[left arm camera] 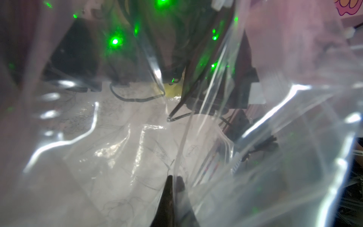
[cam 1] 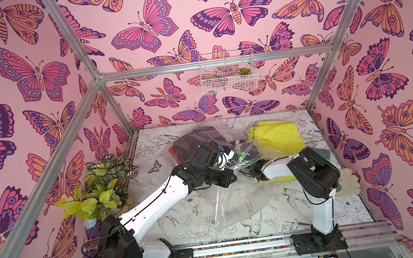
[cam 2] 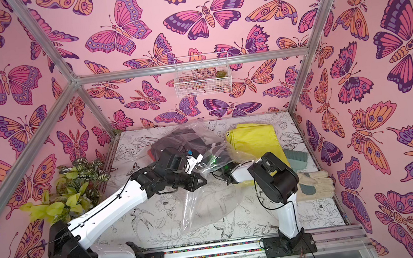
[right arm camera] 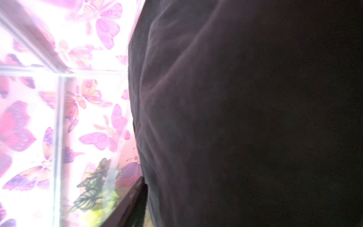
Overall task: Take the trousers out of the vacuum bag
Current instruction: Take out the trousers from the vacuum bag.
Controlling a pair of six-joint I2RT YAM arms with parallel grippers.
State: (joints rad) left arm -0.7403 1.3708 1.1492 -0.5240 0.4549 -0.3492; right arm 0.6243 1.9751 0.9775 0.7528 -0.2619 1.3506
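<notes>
Folded yellow cloth trousers [cam 1: 275, 135] are out; black pair [cam 1: 196, 138] sits in the crinkly clear vacuum bag [cam 1: 235, 205]. My left tool [left arm camera: 172, 182] pinches the bag. My right tool [right arm camera: 141, 188]: can't tell.

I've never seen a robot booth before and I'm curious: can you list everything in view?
vacuum bag: one, clear, mid-table
bagged trousers: count unclear, black and red, inside bag
yellow trousers: one, yellow, table's far right
teal item: one, teal, behind right arm
work gloves: pair, pale, right edge
plant: one, green, left edge
wire basket: one, white, back wall
table: one, white with line drawings
arms: two, white-black; left tool shut on bag, right tool inside bag
</notes>
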